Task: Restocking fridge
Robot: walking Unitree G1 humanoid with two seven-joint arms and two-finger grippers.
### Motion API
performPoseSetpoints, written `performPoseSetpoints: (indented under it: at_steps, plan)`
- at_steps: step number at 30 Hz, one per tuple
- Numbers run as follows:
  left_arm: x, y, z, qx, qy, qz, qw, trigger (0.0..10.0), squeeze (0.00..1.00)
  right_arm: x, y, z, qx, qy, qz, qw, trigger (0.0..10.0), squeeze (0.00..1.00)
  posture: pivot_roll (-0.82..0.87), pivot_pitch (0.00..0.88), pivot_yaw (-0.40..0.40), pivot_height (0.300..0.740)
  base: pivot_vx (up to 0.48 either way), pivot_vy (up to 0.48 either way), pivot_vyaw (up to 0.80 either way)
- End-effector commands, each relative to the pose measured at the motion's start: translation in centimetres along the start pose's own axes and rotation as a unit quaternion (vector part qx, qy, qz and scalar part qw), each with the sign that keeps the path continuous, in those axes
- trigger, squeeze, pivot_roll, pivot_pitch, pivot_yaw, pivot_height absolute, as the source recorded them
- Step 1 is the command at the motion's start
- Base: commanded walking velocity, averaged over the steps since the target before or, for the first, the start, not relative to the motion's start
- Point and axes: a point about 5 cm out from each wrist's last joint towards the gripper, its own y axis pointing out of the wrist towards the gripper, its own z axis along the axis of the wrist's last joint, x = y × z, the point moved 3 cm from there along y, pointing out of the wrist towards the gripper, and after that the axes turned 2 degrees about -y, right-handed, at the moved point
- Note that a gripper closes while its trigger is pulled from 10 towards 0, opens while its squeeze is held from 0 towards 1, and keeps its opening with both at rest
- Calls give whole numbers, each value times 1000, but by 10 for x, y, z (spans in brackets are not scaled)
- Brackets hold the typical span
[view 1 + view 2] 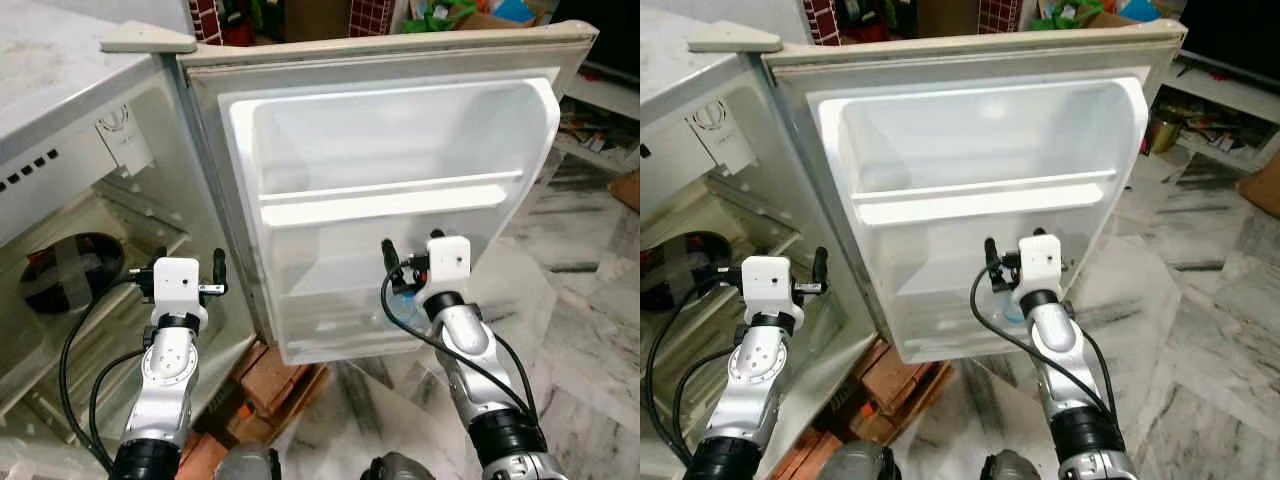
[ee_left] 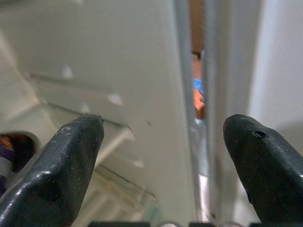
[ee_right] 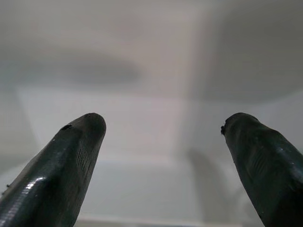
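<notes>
The fridge door stands wide open, its white shelves bare. My right gripper is open at the lower door bin, and its wrist view has white plastic between the fingertips. A small clear bluish thing, perhaps a bottle, sits in that bin just below the right wrist. My left gripper is open and holds nothing. It hovers by the hinge side of the fridge body, and its wrist view looks along the gap at the hinge.
A dark round container lies inside the fridge compartment on the left. Red bricks prop up the fridge's corner on the marble floor. Boxes and clutter stand behind the door, and low shelves are at the right.
</notes>
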Motion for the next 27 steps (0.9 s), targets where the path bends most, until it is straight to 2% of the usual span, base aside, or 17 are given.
performPoseSetpoints:
  at_steps: [1,5,7,8,12,21,27]
  plan:
    - [5,-2,-7,-14,3,-4,1000,10000,0,0,-2,-6,-13,0,2,1000,10000,0,78,0,-1,740,0,-292,0]
    - [13,-1,-8,-17,-2,-13,1000,10000,0,-7,-1,-10,-26,8,22,999,10000,0,60,0,11,740,0,-429,0]
    - [19,4,-3,-9,2,-20,1000,10000,0,-12,6,-7,-28,-3,38,999,10000,0,57,0,15,740,0,-446,0]
    - [19,8,1,-4,0,-15,1000,10000,0,-14,12,-4,-28,-4,42,999,10000,0,62,0,17,740,0,-450,0]
    - [18,10,3,0,2,-13,1000,10000,0,-14,16,2,-20,-3,41,999,10000,0,57,0,22,740,0,-452,0]
    - [19,5,-3,-6,10,-22,1000,10000,0,-22,8,-2,-15,-7,70,997,10000,0,69,0,18,740,0,-476,0]
    - [18,2,-7,-13,10,-19,1000,10000,0,-21,2,-10,-28,23,80,996,10000,0,73,0,19,740,0,-480,0]
